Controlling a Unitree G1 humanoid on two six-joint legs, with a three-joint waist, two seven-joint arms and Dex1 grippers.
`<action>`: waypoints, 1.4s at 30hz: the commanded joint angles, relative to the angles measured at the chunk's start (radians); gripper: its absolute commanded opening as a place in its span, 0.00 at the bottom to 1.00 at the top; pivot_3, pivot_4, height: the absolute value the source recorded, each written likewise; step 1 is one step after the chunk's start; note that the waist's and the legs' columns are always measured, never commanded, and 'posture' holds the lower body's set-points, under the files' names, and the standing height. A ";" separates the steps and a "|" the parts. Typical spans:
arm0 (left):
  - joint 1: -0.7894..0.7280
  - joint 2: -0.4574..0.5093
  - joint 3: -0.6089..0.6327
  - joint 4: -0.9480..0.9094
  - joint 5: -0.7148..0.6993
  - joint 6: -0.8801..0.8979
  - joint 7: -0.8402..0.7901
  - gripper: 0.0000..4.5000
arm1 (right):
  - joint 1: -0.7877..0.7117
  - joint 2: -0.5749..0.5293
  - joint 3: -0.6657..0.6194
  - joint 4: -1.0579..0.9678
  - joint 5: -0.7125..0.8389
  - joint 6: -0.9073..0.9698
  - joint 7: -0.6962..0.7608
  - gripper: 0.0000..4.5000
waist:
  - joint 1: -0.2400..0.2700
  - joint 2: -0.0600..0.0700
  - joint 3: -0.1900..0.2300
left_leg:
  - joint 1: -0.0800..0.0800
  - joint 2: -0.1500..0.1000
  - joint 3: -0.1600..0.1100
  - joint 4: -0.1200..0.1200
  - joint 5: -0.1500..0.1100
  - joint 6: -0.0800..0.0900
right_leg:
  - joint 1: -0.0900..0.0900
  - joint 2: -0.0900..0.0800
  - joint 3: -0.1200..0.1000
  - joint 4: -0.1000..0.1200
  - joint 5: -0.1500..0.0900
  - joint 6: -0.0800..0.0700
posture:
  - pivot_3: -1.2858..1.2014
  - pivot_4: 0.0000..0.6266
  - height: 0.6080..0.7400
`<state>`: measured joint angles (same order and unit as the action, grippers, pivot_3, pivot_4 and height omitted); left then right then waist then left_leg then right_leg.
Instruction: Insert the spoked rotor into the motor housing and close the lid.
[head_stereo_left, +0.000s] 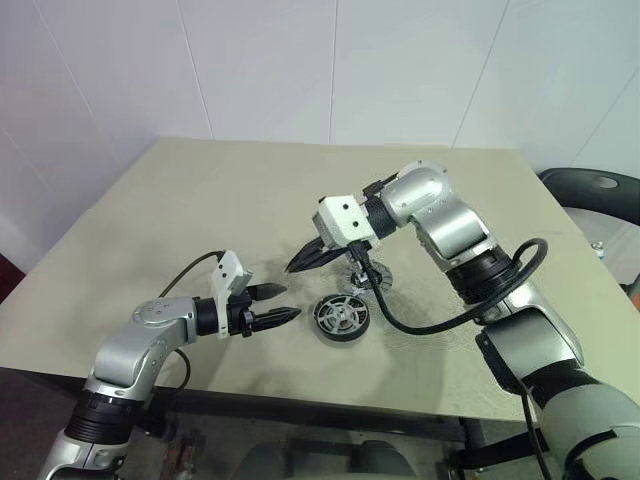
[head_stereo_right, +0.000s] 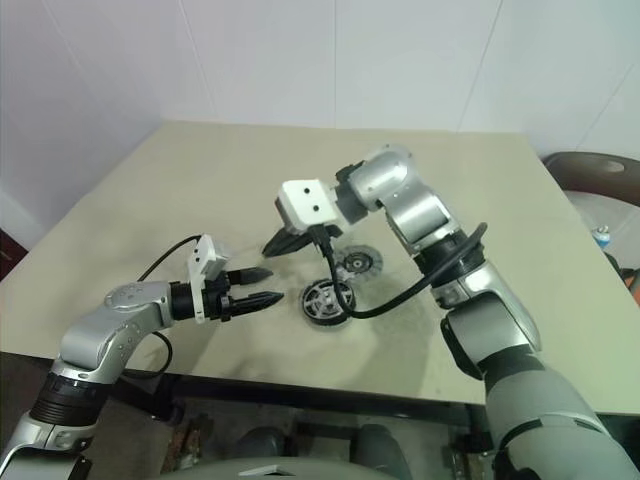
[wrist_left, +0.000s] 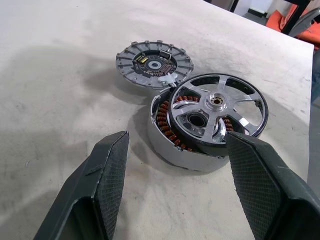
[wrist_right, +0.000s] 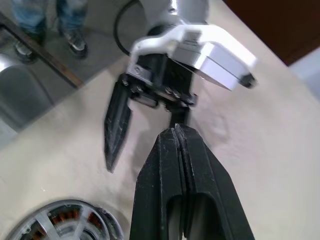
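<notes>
Up close, spoked rotor (wrist_left: 216, 111) tilted in motor housing (wrist_left: 172, 145).

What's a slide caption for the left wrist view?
Black spoked rotor sits tilted in copper-wound silver motor housing; round grey lid lies beside.

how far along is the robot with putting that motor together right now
Partly done. The spoked rotor sits in the motor housing but tilted, one edge riding above the rim, so not clearly seated. Nothing is in hand: the left tool is open beside the housing, the right tool shut above the table. The lid lies beside the housing, not yet fitted.
</notes>
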<state>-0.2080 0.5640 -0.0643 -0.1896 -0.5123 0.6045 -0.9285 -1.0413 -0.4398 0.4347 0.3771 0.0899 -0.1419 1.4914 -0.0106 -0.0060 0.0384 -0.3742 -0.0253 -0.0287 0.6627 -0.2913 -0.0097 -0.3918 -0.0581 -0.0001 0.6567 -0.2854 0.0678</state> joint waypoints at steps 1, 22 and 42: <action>-0.004 -0.001 0.014 -0.020 -0.006 -0.013 0.003 0.72 | -0.023 -0.054 -0.005 0.067 -0.062 -0.238 0.031 0.04 | -0.001 0.000 0.000 | 0.000 0.000 0.000 0.000 0.000 0.000 | 0.000 0.000 0.000 0.000 0.000 0.000 | 0.52 0.00 1.00; 0.023 -0.021 0.023 -0.005 -0.020 0.004 0.015 0.72 | 0.487 -0.470 -0.355 -0.444 0.565 1.402 -0.084 0.48 | 0.030 0.002 0.000 | -0.007 0.000 0.001 -0.003 -0.002 0.003 | -0.004 -0.004 0.000 -0.008 -0.002 -0.003 | 0.52 0.00 1.00; 0.020 -0.043 0.001 0.014 0.000 -0.004 0.016 0.72 | 0.646 -0.337 -0.337 -0.614 0.669 1.487 -0.413 0.48 | 0.025 0.002 -0.001 | -0.015 0.000 0.001 0.003 -0.002 0.004 | -0.010 -0.002 0.000 -0.006 0.001 0.001 | 0.52 0.00 1.00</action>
<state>-0.1880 0.5225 -0.0694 -0.1411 -0.5109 0.6090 -0.9184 -0.3678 -0.7823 0.1008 -0.2457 0.7581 1.3466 1.0975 0.0142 -0.0039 0.0376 -0.3894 -0.0257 -0.0278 0.6658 -0.2931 -0.0058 -0.4020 -0.0600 -0.0004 0.6511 -0.2847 0.0688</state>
